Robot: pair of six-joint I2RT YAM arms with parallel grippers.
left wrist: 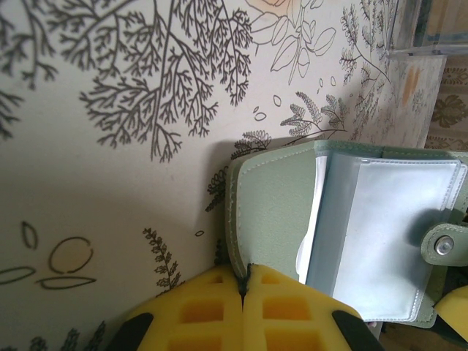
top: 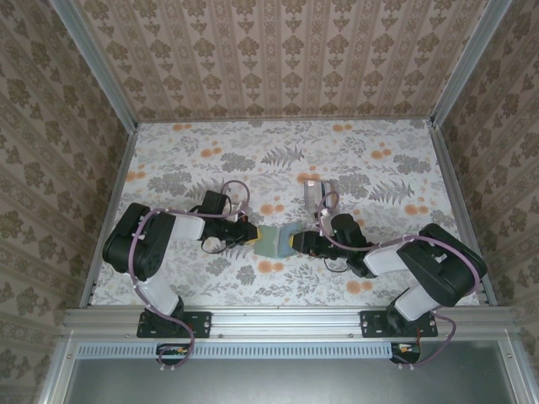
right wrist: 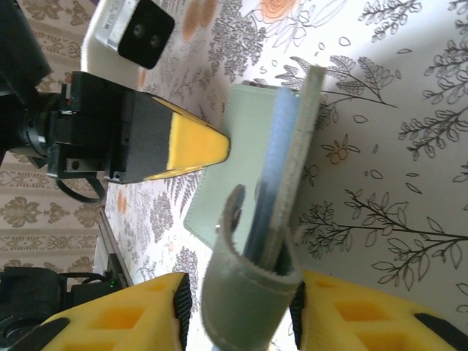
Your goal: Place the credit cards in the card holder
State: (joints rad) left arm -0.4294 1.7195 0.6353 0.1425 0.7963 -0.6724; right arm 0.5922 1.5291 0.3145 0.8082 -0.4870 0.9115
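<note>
1. Left gripper: the jaws are pinched fully together on the edge of the wallet's green outer cover. The cover edge runs into the seam between the yellow fingers, so the contact spot itself is hidden.
2. Right gripper: the jaws are narrow and straddle the wallet's opposite end. The strap bulges between the fingers. It is still closing, and the pad contact is hidden by the strap and cut off by the bottom of the frame.
3. The wallet sits open between the two grippers, at the near middle of the table. In the right wrist view one cover looks flat on the table and the other stands up edge-on. I can't tell whether the flat cover actually touches the table.
4. Inside the wallet are clear sleeves with a white edge tucked behind them. The right wrist view shows a blue layer between the covers. I can't tell whether either one is a card.
5. A metal snap sits on the strap, at the sleeves' outer edge. Any marking on it is too small to make out.
6. The cards lie on the table beyond the wallet, slightly towards the right arm and apart from the wallet. In the left wrist view they are cut off at the top right corner. Their count and print are too small to read.
7. The right arm's cable loops just beside the cards, on the wallet side.
</note>
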